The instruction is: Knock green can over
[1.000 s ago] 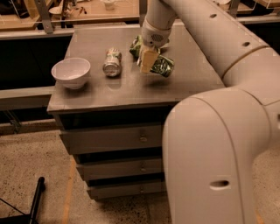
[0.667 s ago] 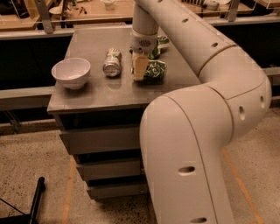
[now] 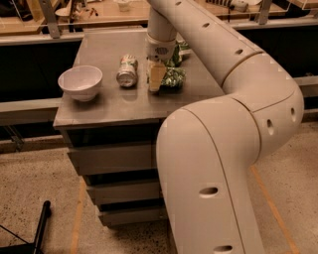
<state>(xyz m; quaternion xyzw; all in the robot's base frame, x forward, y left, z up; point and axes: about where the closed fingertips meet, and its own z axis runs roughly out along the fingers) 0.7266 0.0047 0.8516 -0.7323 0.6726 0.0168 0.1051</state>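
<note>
My gripper (image 3: 155, 79) hangs down over the grey table (image 3: 109, 106), its tip just above the top, between a lying can and a green bag. A dark green thing (image 3: 175, 55) shows right behind my wrist. It seems to be another green bag, lying, and is mostly hidden by the arm. A wrinkly light green foil snack bag (image 3: 174, 78) lies just right of the gripper, touching or nearly touching it. A silver-white can with red and green marks (image 3: 127, 71) lies on its side just left of the gripper.
A white bowl (image 3: 80, 82) stands at the table's left front. The table has drawers below its front edge. My large arm fills the right and front of the view. A workbench (image 3: 99, 12) with clutter runs along the back.
My gripper has moved a little left and toward the table's front, and the arm has swung across the view. The can and bowl have stayed in place, but the light green bag has moved a little left.
</note>
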